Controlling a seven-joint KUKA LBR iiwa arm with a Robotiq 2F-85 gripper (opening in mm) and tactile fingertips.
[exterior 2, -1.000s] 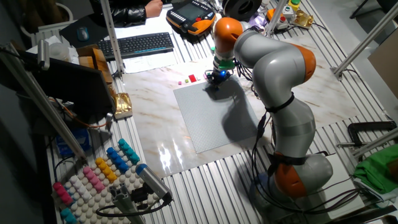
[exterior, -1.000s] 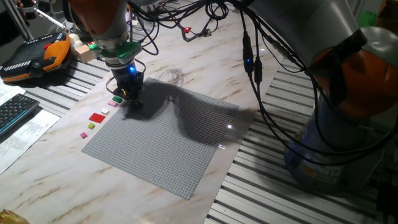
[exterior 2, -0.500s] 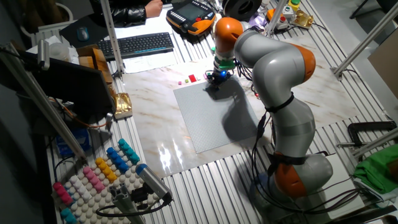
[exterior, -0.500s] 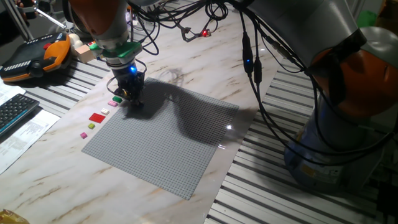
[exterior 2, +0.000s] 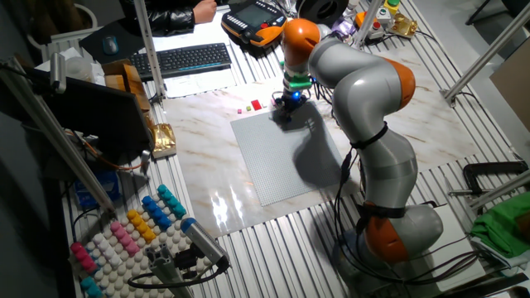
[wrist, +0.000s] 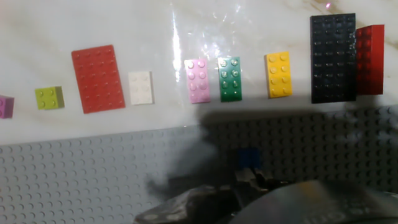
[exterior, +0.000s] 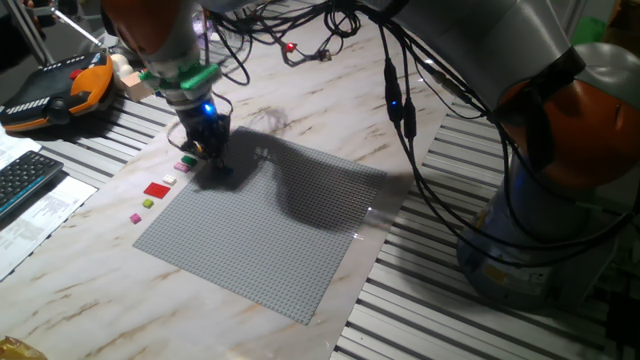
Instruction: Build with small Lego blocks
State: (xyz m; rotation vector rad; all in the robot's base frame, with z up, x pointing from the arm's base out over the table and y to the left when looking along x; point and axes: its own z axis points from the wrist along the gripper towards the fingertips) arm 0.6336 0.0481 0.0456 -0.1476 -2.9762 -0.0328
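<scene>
My gripper [exterior: 208,155] stands low over the far left corner of the grey baseplate [exterior: 270,240]; it also shows in the other fixed view [exterior 2: 286,108]. In the hand view its dark fingertips [wrist: 249,180] close on a small blue brick [wrist: 250,157] that sits on the baseplate [wrist: 93,174]. On the marble beyond the plate's edge lies a row of small Lego blocks: magenta [wrist: 5,106], lime [wrist: 50,98], large red [wrist: 97,78], white [wrist: 140,87], pink [wrist: 199,81], green [wrist: 232,79], yellow [wrist: 278,74], large black [wrist: 333,57], red [wrist: 370,51].
An orange teach pendant [exterior: 60,90] and a keyboard [exterior: 25,180] lie left of the marble top. Black cables [exterior: 400,100] hang over the table. The robot's base [exterior: 560,200] stands at the right. A tray of coloured pegs [exterior 2: 124,236] sits at the near left.
The arm's wrist has leaned a little to the left and its shadow on the baseplate has shifted. The gripper stays at the same corner of the plate. The loose bricks have not moved.
</scene>
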